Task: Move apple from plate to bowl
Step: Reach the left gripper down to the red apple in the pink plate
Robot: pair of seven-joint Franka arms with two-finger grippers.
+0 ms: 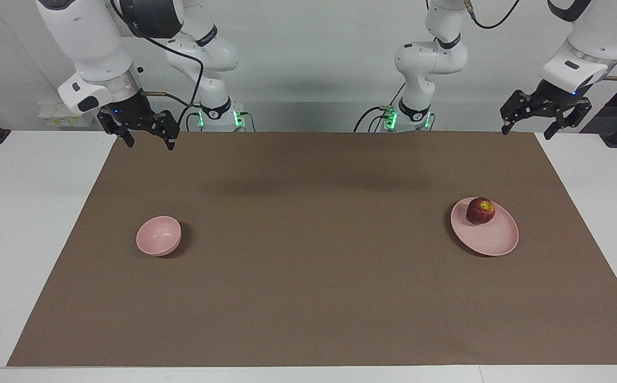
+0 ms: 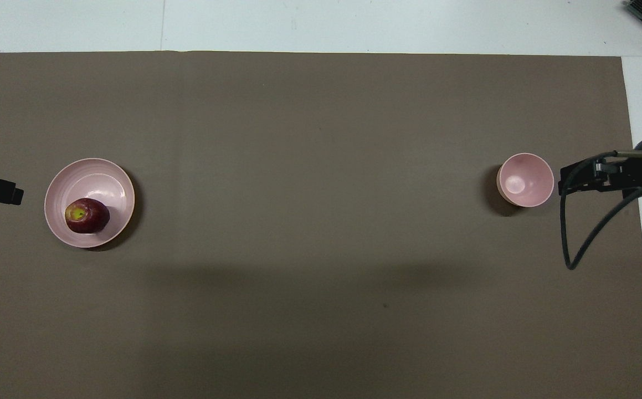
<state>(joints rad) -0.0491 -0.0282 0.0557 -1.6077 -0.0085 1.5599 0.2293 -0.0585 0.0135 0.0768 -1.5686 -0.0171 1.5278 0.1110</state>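
Note:
A small dark red apple [image 1: 480, 210] with a yellow patch lies on the wide pale pink plate [image 1: 494, 238], on the part of it nearer to the robots, toward the left arm's end of the table. It also shows in the overhead view [image 2: 87, 215] on the plate [image 2: 102, 178]. The small deep pink bowl [image 1: 158, 235] [image 2: 525, 180] stands empty toward the right arm's end. My left gripper [image 1: 527, 131] hangs open and empty, high over the mat at its own end. My right gripper [image 1: 148, 142] hangs open and empty, high over the mat at its end.
A brown mat [image 1: 308, 255] covers most of the white table [image 1: 26, 213]. The arm bases [image 1: 217, 114] stand at the mat's edge nearest the robots. A black cable [image 2: 581, 244] loops from the right arm beside the bowl in the overhead view.

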